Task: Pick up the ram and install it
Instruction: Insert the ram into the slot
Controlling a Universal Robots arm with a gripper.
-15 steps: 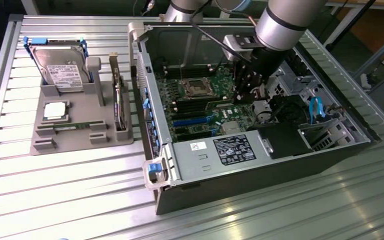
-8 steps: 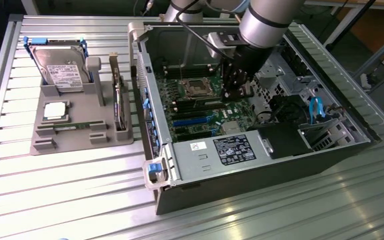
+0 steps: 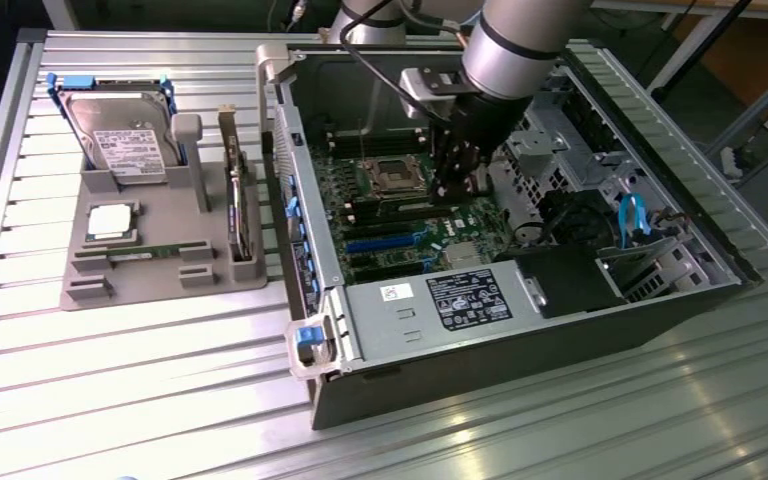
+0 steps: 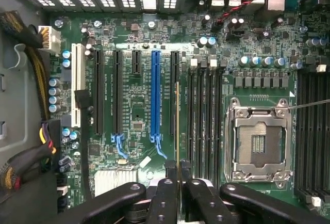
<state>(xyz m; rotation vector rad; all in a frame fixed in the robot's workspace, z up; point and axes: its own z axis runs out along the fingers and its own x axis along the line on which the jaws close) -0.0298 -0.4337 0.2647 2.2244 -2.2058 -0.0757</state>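
Green ram [image 4: 177,131] edge-on, clamped in closed jaws | gripper [image 4: 177,195] above motherboard [image 4: 134,110] | judgement: keep stick parallel to memory slots [image 4: 205,115], lower squarely

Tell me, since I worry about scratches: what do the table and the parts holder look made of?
The table looks like bare metal, probably aluminium: ribbed silvery slats with bright glare. The parts holder looks like matte grey plastic, possibly printed or moulded: dull, even colour, no shine.
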